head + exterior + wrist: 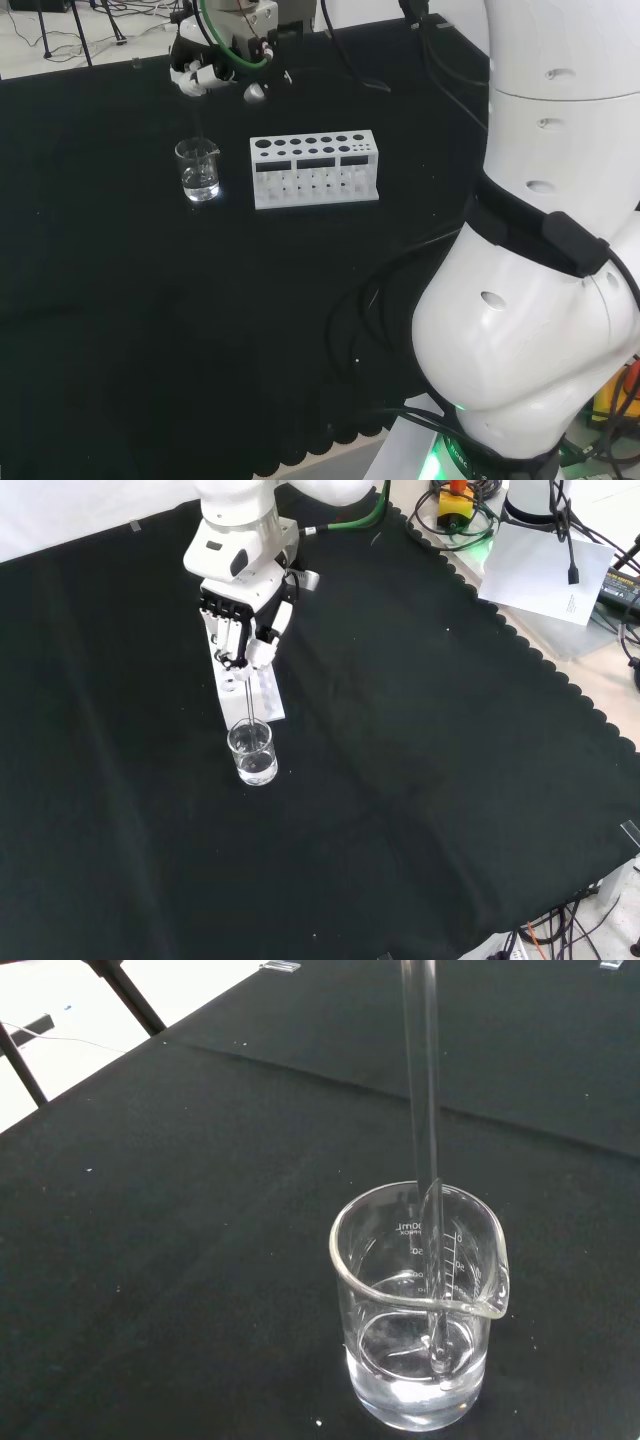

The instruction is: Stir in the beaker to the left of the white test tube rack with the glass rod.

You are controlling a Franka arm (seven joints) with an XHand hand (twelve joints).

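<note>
We see the hand (243, 630) pinching the glass rod (425, 1150), dipped below our fingers (240, 648) into the beaker (420, 1305); wide stirring could tip it

The white arm reaches out over the bench, its large links filling the right side of the head view and bending away toward the far left. In the front view it comes down from the top edge, ending in a white wrist block with the black and white hand (243, 620) hanging below it. The hand points downward, its fingers (232, 645) curled together and pinched around the upper end of the glass rod (248, 702), which it holds upright. In the head view the hand (205, 72) sits high above the cloth.
</note>
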